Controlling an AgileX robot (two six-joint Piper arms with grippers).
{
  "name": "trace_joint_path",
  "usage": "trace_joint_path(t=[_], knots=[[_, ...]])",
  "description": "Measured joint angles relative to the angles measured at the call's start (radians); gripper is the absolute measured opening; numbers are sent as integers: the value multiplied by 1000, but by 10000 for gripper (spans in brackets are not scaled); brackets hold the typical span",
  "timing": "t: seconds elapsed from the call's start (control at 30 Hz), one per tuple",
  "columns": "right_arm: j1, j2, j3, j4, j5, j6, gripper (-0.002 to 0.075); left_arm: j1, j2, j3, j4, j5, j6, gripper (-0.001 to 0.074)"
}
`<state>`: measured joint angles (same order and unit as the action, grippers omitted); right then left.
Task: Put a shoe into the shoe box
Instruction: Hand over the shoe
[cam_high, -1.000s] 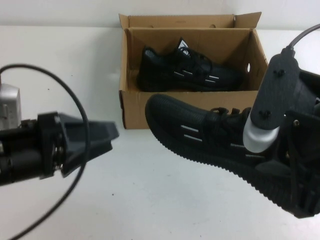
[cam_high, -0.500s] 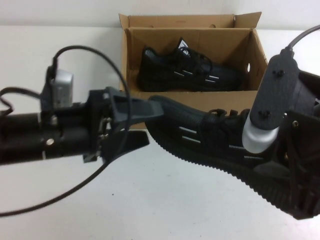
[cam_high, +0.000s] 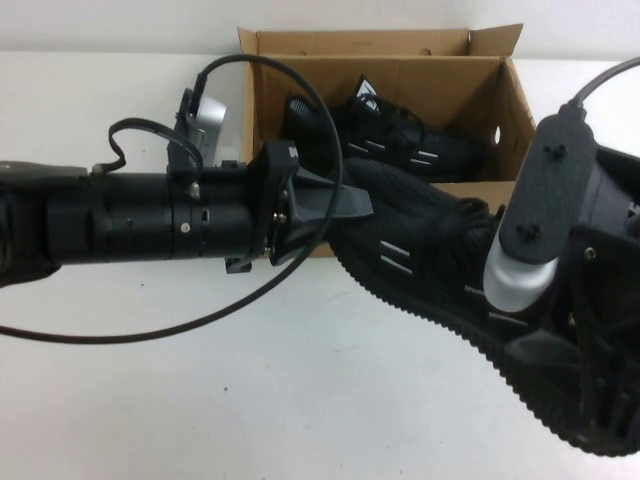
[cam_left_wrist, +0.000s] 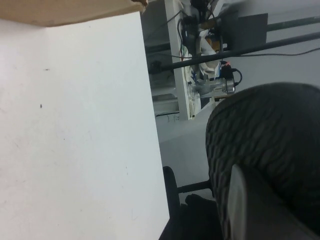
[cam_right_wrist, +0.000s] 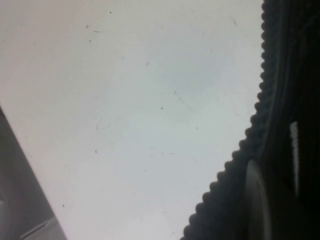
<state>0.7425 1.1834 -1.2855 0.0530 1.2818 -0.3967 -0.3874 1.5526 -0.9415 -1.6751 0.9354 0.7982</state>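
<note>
Worktop: white worktop (cam_high: 250, 400), bare at 6 o'clock; a pale wall runs along 12 o'clock.
Box: open cardboard box (cam_high: 275, 215) at 12 o'clock, flaps up; a second shoe (cam_high: 400, 145) lies inside, long axis from 9 to 3 o'clock, toe toward 3.
Left arm: reaches level in from 9 o'clock toward the centre, its camera on top and a cable looping around it.
Left claw: the left claw (cam_high: 345, 205) is at the shoe's toe, in front of the box's front wall; the left wrist view shows one finger (cam_left_wrist: 255, 210) against the ribbed sole. Whether it is closed on the toe, I cannot tell.
Right arm: fills the 3 to 5 o'clock edge, wrist camera plate toward the viewer.
Right claw: the right claw (cam_high: 545, 335) has the shoe by its heel end, fingers closed on it; a pad (cam_right_wrist: 257, 205) presses the side above the sole.
Shoe: the shoe (cam_high: 430, 260) is held off the worktop, just in front of the box, long axis from 10 to 4 o'clock, toe toward 10, heel toward 4.
</note>
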Motion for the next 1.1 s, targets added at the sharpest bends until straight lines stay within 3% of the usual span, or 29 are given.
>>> trace_joint_path(t=[0.1,0.2,0.3,0.4,0.5,0.83,1.1], knots=[[0,0,0,0,0,2,10,0,6,0,2,0,4,125],[0,0,0,0,-2,35,98,0,6,0,2,2,6,124],[0,0,-2,16,-20,107,281,0,6,0,7,2,12,123],[0,0,-2,68,-49,184,523,-1,8,0,21,-5,23,123],[0,0,-2,132,-71,223,640,-1,8,0,21,-15,30,123],[0,-55,-2,141,-176,612,611,-2,8,0,17,-36,45,118],[0,-178,-4,-82,-189,1158,610,-7,8,0,26,-127,78,118]])
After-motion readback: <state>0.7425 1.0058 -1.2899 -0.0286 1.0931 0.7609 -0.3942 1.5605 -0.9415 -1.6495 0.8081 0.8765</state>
